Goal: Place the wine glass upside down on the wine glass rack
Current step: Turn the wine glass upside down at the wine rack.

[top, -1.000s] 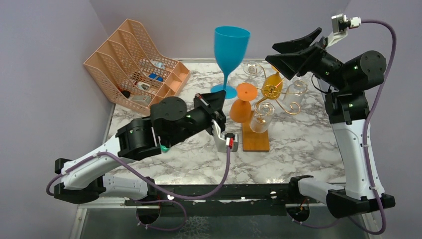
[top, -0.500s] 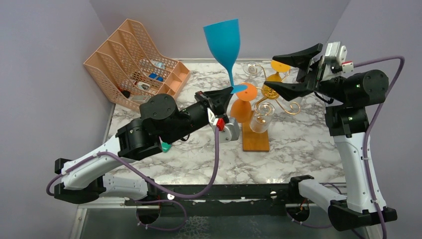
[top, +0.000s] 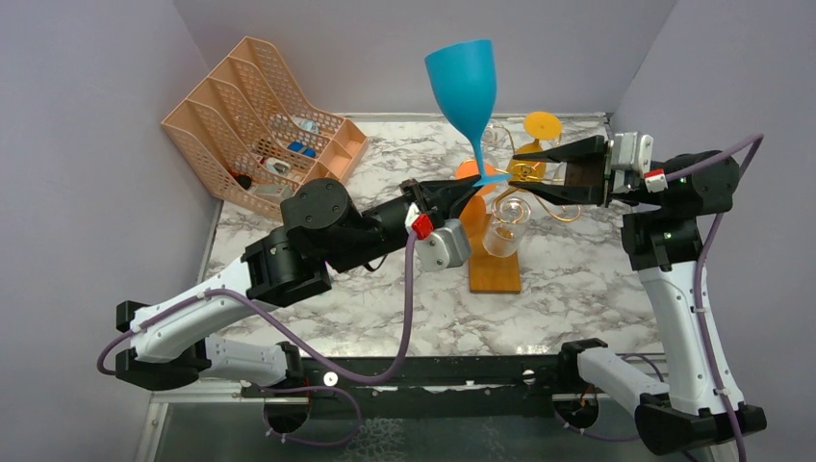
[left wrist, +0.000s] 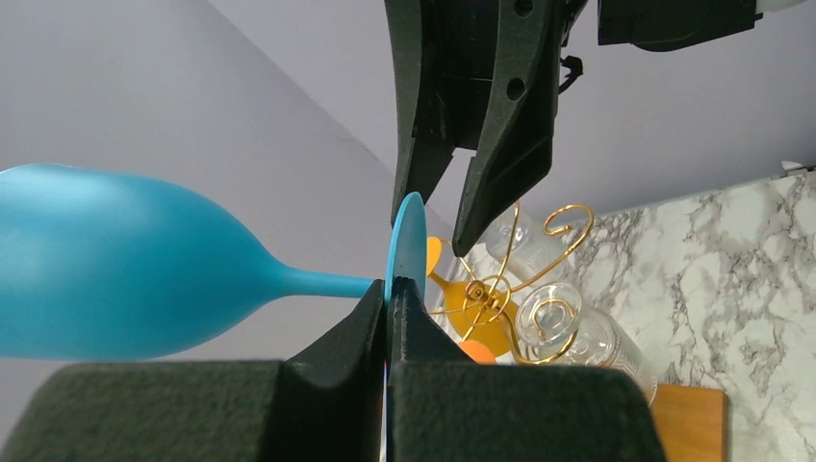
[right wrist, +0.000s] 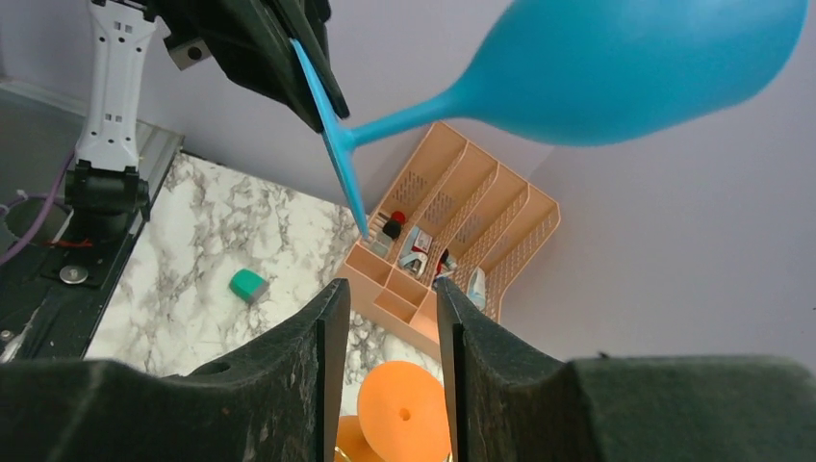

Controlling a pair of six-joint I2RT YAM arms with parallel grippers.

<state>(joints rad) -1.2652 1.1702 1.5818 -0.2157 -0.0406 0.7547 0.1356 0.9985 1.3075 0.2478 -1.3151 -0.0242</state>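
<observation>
The blue wine glass (top: 462, 75) is held upright in the air, tilted, above the rack. My left gripper (top: 473, 186) is shut on the rim of its foot (left wrist: 406, 241), and the bowl (left wrist: 106, 269) points left in the left wrist view. My right gripper (top: 512, 173) is open, its fingers either side of the foot's far edge without touching it. In the right wrist view the glass (right wrist: 625, 67) hangs above my open right gripper (right wrist: 390, 289). The gold wire rack (top: 527, 175) on its wooden base (top: 494, 271) stands below, also seen in the left wrist view (left wrist: 491, 289).
The rack holds an orange glass (top: 469, 210), a clear glass (top: 502, 231) and a yellow-orange glass (top: 542, 125), all upside down. A peach mesh organiser (top: 255, 125) stands at the back left. A small green block (right wrist: 250, 284) lies on the marble table (top: 597, 279).
My left gripper has raised the blue glass a little and carried it right, above the rack. My right gripper has swung down and turned left to face the glass's foot.
</observation>
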